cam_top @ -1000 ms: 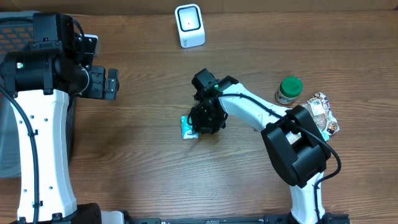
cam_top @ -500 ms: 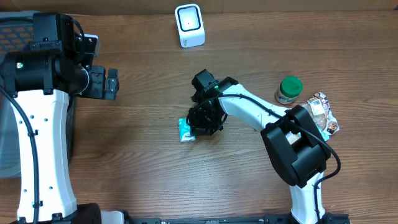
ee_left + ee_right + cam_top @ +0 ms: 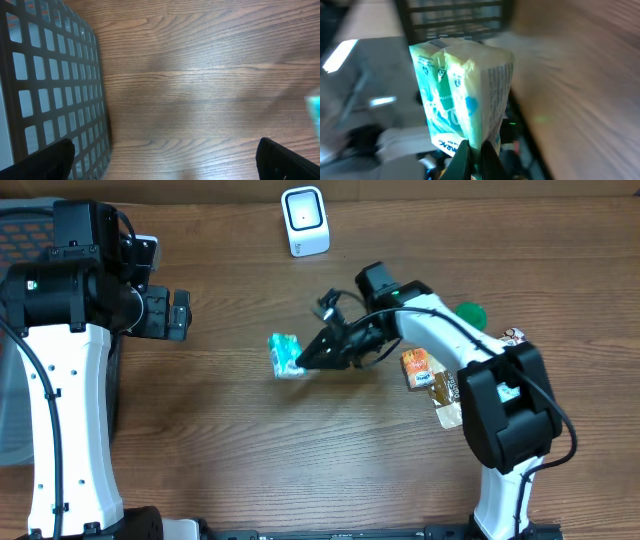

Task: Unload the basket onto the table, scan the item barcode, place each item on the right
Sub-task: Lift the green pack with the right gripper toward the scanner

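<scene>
Right claw (image 3: 476, 150) pinching packet (image 3: 462, 95), scanner (image 3: 304, 220) overhead only

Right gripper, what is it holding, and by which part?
The right gripper pinches the teal-and-white packet by the end nearest the arm.

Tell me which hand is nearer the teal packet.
Right. The right hand is shut on the teal packet, gripping its edge. The left hand hangs open, far off to the packet's left, touching nothing.

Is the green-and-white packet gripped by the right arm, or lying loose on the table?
Gripped: the right gripper is shut on the packet, its fingertips pinching the packet's lower edge in the wrist view.
</scene>
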Action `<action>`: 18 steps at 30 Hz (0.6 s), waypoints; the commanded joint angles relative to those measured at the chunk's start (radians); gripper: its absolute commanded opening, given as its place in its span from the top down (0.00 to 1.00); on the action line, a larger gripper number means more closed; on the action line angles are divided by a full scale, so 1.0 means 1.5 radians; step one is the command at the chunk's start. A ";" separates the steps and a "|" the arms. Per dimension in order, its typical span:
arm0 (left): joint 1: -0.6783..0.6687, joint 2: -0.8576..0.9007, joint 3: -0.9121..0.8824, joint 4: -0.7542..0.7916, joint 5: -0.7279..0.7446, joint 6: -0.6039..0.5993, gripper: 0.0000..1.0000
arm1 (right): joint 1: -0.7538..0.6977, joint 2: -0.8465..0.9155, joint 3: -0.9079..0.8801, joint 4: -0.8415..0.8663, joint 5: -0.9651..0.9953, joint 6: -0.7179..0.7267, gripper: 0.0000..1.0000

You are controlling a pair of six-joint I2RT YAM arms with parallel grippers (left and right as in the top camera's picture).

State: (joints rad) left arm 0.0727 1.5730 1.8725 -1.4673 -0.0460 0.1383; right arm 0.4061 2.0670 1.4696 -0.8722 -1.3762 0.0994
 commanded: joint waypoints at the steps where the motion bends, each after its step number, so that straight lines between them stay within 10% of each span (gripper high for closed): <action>1: -0.001 0.002 0.005 0.001 -0.002 0.008 0.00 | -0.018 -0.025 0.004 0.003 -0.129 -0.052 0.96; 18: -0.001 0.002 0.005 0.001 -0.002 0.008 0.00 | -0.046 -0.025 0.004 0.002 -0.129 -0.044 0.96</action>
State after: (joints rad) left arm 0.0727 1.5730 1.8725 -1.4673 -0.0460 0.1383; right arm 0.3546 2.0655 1.4696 -0.8726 -1.5356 0.0418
